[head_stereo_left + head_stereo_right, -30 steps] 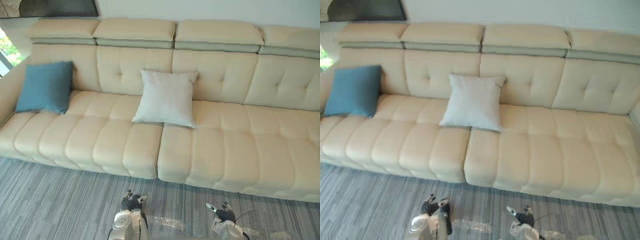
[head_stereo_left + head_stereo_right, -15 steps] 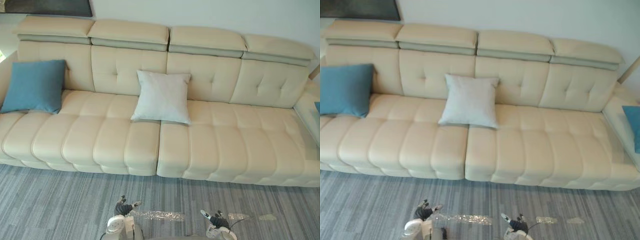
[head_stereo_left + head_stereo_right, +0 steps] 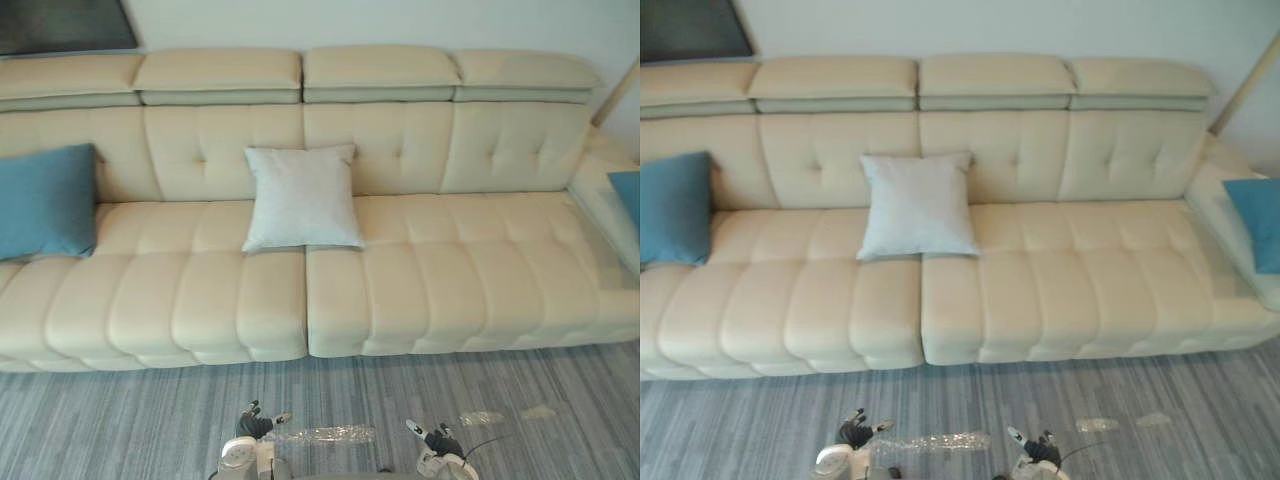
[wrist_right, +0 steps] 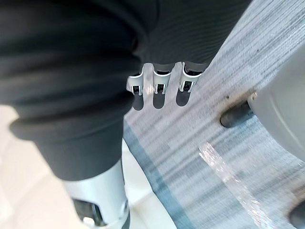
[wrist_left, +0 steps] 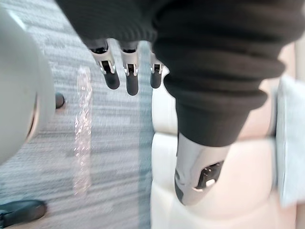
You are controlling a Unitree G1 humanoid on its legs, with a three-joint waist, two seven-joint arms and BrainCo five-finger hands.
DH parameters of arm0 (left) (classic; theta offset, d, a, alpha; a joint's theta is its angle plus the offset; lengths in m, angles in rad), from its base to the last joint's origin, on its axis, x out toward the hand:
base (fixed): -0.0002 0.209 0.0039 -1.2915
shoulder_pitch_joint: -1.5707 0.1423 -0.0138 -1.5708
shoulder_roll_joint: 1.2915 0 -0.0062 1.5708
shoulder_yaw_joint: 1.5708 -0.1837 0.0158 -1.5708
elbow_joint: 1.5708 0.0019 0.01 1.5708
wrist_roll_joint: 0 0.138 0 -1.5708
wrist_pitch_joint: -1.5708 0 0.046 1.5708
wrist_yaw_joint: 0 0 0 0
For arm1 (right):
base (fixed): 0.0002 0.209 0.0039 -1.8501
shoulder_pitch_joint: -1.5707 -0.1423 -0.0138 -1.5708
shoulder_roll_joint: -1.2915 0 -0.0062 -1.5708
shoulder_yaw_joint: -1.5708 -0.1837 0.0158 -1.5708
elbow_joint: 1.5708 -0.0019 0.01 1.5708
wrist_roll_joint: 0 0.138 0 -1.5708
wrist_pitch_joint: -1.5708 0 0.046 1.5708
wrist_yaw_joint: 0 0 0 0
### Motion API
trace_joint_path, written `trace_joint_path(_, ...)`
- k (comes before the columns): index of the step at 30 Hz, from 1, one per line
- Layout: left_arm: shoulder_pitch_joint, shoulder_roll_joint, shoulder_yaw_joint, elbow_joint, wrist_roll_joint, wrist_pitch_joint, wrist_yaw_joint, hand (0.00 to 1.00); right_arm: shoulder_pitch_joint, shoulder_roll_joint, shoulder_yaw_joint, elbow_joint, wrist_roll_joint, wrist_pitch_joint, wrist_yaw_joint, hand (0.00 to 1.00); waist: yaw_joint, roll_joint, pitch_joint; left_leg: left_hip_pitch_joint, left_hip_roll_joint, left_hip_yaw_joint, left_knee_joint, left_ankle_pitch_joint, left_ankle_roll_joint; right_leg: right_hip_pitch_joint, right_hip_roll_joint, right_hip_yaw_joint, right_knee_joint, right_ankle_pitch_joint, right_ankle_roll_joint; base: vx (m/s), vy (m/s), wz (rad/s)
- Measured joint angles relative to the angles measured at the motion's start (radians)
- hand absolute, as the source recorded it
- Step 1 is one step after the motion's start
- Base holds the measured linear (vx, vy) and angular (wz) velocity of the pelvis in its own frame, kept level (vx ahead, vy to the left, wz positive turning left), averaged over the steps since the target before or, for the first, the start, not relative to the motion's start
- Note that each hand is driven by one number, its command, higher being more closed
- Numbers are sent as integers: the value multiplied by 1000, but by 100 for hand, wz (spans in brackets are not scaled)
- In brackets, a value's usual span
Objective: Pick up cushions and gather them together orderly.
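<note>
Now, white cushion [image 3: 302,198] leans upright centre-frame on the sofa [image 3: 450,270], blue cushion [image 3: 45,200] far left, second blue cushion [image 3: 1258,222] far right; left hand [image 3: 253,424], right hand [image 3: 437,439] at bottom, fingers loosely spread.

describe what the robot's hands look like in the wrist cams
Both look alike: the left hand and right hand have silver fingers with dark rounded tips and a thick silver thumb, under a black ribbed cover over the back and wrist.
</note>
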Motion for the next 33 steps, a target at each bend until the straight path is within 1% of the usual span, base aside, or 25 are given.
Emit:
trace_joint_path(2, -26, 10, -22, -2, 0, 2, 1, 0, -20, -10, 8, -6, -31, 2, -3, 0, -17, -6, 41, 14, 10, 94, 6, 2, 1, -41, -69, -268, 140, -103, -40, -86, -58, -97)
trace_joint_path(4, -31, 39, -39, -2, 0, 2, 1, 0, -14, -21, 12, 13, -36, 3, -4, 0, -17, -7, 59, 35, 11, 120, 47, -3, 2, -46, -77, -299, 177, -118, -45, -126, -100, -95)
trace_joint_path(6, -35, 56, -39, 0, 0, 1, 2, 0, -13, -56, 39, 51, -55, 4, -7, 0, -22, 0, 67, 33, 8, 61, 65, -24, 26, -38, -41, -260, 142, -109, -32, -105, -125, -110)
trace_joint_path(7, -35, 72, -46, -1, -1, 1, 3, 0, -36, -81, 46, 78, -64, 10, -9, 0, -19, 42, 62, 24, 70, 74, 54, -32, -6, -44, -11, -245, 113, -118, -32, -70, -89, -64)
trace_joint_path(8, -41, 76, -47, -2, -1, 0, 4, 0, -36, -85, 47, 77, -65, 11, -9, 0, -30, 43, 66, 16, 74, 74, 58, -29, -20, -64, -36, -272, 198, -155, -58, -99, -147, -48)
trace_joint_path(9, -42, 87, -66, -2, -2, -1, 10, 0, -22, -94, 48, 83, -65, 15, -9, 0, -42, 29, 63, 19, 74, 72, 58, -18, -43, -84, -124, -331, 376, -244, -41, -29, -58, 1)
trace_joint_path(10, -40, 93, -80, -3, -2, 0, 12, 0, -15, -95, 49, 86, -66, 18, -9, 0, -46, 19, 61, 21, 73, 76, 61, -16, -50, -76, -147, -343, 388, -251, -12, -38, -217, -30)
trace_joint_path(11, -18, 122, -94, -4, -2, -1, 17, 0, -10, -95, 59, 109, -66, 21, -8, 0, -44, -15, 48, 26, 78, 97, 77, -16, -71, -46, -146, -310, 303, -287, 52, -28, -219, -57)
trace_joint_path(12, -14, 115, -96, 14, -2, 4, 19, 0, -21, -108, 66, 110, -66, 20, -8, 0, -45, 11, 53, 25, 114, 93, 82, -16, -76, -33, -96, -293, 272, -265, 36, -33, -331, -91)
trace_joint_path(14, 11, 106, -112, 22, -3, 3, 18, 0, -16, -114, 66, 111, -63, 17, -8, 0, -43, 33, 58, 30, 208, 87, 140, 15, -67, -2, 6, -265, 204, -252, -17, -17, -316, -76)
trace_joint_path(15, 12, 106, -113, 21, -3, 3, 18, 0, -12, -112, 65, 113, -63, 17, -8, 0, -44, 31, 61, 23, 222, 77, 169, 19, -60, 3, 17, -261, 205, -255, -25, -36, -292, -44)
trace_joint_path(16, 16, 106, -113, 16, -2, 4, 15, 0, 13, -106, 66, 116, -62, 17, -7, 0, -56, 24, 72, -39, 254, 1, 321, 77, 33, 23, 46, -243, 203, -273, -39, -43, -255, -30)
trace_joint_path(17, 14, 113, -114, 7, -3, 2, 17, 0, 27, -106, 64, 115, -61, 17, -7, 0, -55, 15, 81, -71, 256, -48, 398, 127, 96, 46, 54, -231, 192, -274, -43, -9, -339, -54)
trace_joint_path(18, 14, 112, -113, -1, -3, 0, 19, 0, 39, -107, 56, 115, -54, 17, -8, 0, -51, 1, 90, -120, 222, -134, 490, 110, 85, 77, 65, -189, 175, -272, -52, 57, -247, -53)
trace_joint_path(19, 17, 111, -113, -2, -4, 0, 19, 0, 43, -111, 50, 115, -53, 17, -9, 0, -51, 5, 92, -133, 191, -159, 506, 80, 66, 81, 65, -174, 170, -273, -62, 97, -141, -67)
trace_joint_path(20, 21, 104, -115, -5, -5, 0, 17, 0, 45, -123, 39, 116, -52, 17, -13, 0, -51, 11, 96, -152, 123, -198, 514, 29, 34, 83, 63, -143, 159, -271, -79, 88, -57, -88)
trace_joint_path(21, 23, 82, -115, -21, -9, 0, 18, 0, 46, -137, 18, 121, -51, 18, -14, 0, -49, 26, 103, -175, 23, -234, 471, -17, 0, 86, 71, -100, 135, -255, -92, 105, -28, -116)
trace_joint_path(22, 24, 74, -115, -28, -16, -2, 18, 0, 47, -144, 7, 121, -51, 20, -16, 0, -45, 44, 121, -178, -43, -239, 388, -28, 3, 109, 85, -71, 107, -244, -109, 73, 2, -98)
trace_joint_path(23, 24, 73, -116, -28, -18, -2, 18, 0, 47, -144, 5, 122, -51, 21, -18, 0, -45, 48, 124, -178, -60, -240, 363, -28, 3, 116, 87, -68, 101, -243, -110, 127, 23, -85)
trace_joint_path(25, 30, 58, -113, -44, -23, -2, 16, 0, 47, -135, -10, 116, -52, 20, -25, 0, -31, 67, 132, -179, -158, -291, 114, 10, -4, 138, 120, -6, 71, -235, -125, 185, 60, -110)
trace_joint_path(26, 32, 56, -110, -56, -33, -5, 14, 0, 47, -120, -23, 114, -53, 20, -32, 0, 4, 59, 127, -159, -186, -343, 36, 120, 9, 141, 138, 57, 52, -234, -126, 141, 58, -106)
trace_joint_path(27, 32, 56, -110, -57, -33, -5, 14, 0, 47, -120, -23, 113, -53, 20, -32, 0, 5, 58, 126, -158, -187, -344, 34, 123, 10, 141, 138, 60, 50, -234, -126, 267, 76, -109)
trace_joint_path(30, 38, 61, -72, -67, -45, -2, 4, 0, 65, -65, -23, 66, -56, 21, -35, 0, 10, 23, 108, -158, -190, -291, 102, 37, 69, 124, 129, 150, 105, -286, -80, 422, 72, -75)
trace_joint_path(32, 50, 61, -63, -72, -50, -1, 1, 0, 90, -44, -23, 34, -65, 21, -32, 0, 38, 5, 93, -98, -189, -203, 119, -26, 87, 88, 107, 186, 272, -365, -27, 376, 59, -94)
trace_joint_path(33, 56, 61, -67, -72, -51, -1, 0, 0, 93, -40, -22, 29, -65, 21, -29, 0, 36, 3, 86, -66, -193, -177, 116, -48, 94, 57, 98, 180, 378, -387, 8, 295, 63, -79)
